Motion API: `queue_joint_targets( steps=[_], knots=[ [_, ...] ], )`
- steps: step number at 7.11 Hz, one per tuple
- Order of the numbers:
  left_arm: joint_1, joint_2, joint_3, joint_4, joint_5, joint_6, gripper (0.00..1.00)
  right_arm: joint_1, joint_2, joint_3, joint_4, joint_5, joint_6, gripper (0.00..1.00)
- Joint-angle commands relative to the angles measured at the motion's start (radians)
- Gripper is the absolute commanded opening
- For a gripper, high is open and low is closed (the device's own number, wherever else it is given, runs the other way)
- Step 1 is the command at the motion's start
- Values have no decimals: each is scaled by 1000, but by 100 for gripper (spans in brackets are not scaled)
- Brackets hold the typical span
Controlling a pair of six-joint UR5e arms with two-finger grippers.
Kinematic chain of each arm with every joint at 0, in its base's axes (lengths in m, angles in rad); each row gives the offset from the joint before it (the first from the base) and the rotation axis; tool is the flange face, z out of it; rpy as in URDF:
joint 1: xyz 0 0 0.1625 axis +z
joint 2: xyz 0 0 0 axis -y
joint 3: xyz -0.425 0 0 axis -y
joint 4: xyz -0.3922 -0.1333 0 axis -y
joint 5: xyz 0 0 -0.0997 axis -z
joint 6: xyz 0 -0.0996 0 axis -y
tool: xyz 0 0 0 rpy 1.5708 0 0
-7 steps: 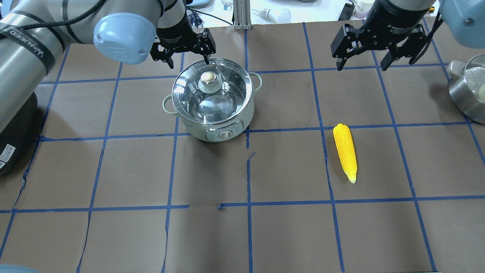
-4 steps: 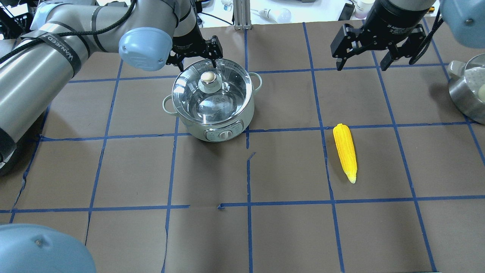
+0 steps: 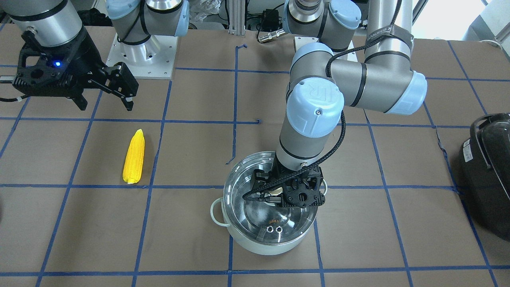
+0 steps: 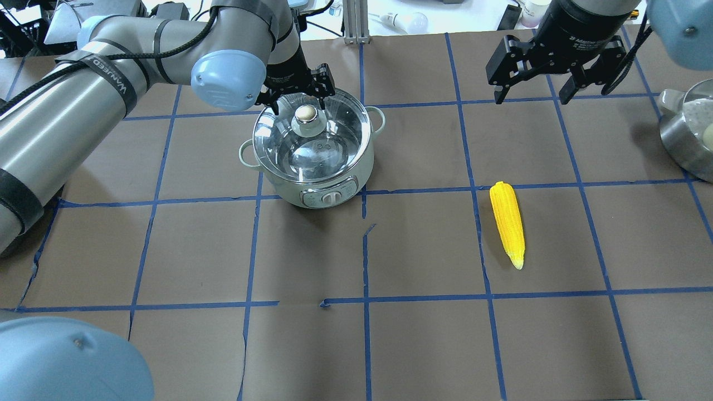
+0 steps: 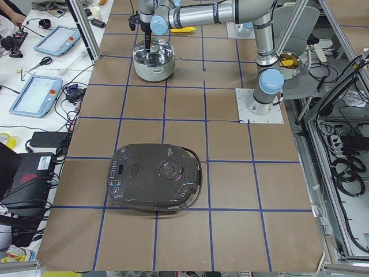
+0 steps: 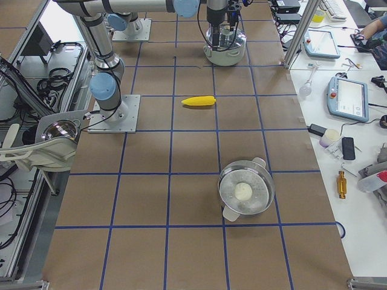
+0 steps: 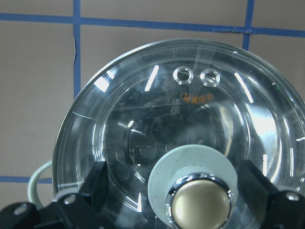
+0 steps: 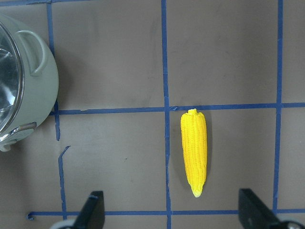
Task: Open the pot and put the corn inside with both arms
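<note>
Mint-green pot (image 4: 289, 190) stands left of centre on the brown table (image 4: 423, 345) with its glass lid (image 4: 328, 146) on and shiny steel showing through. The left gripper (image 4: 297, 104) hangs spread, fingers either side of the knob (image 4: 306, 115), not touching it. The corn (image 4: 507, 223) lies flat, well right of the pot. The right gripper (image 4: 532, 99) hovers spread, gripping nothing. At far right, a steel bowl (image 4: 675, 142) holds a pale round lump (image 4: 708, 132).
</note>
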Motion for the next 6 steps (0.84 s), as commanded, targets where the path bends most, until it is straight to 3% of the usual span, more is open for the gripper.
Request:
queue_joint_targets(
  steps=[1, 2, 4, 5, 6],
  knots=[
    [-7, -2, -5, -9, -5, -7, 95, 0, -1, 1, 1, -7, -2, 100],
    [-9, 1, -22, -14, -18, -7, 89, 0, -3, 1, 1, -8, 0, 100],
    [-9, 3, -25, -15, -19, -7, 69, 0, -1, 1, 0, -8, 0, 100],
    [-10, 3, -25, -17, -17, -11, 54, 0, -3, -1, 0, -8, 0, 100],
    [-10, 7, -25, -17, -19, -22, 51, 0, -1, 1, 0, -10, -2, 100]
  ],
)
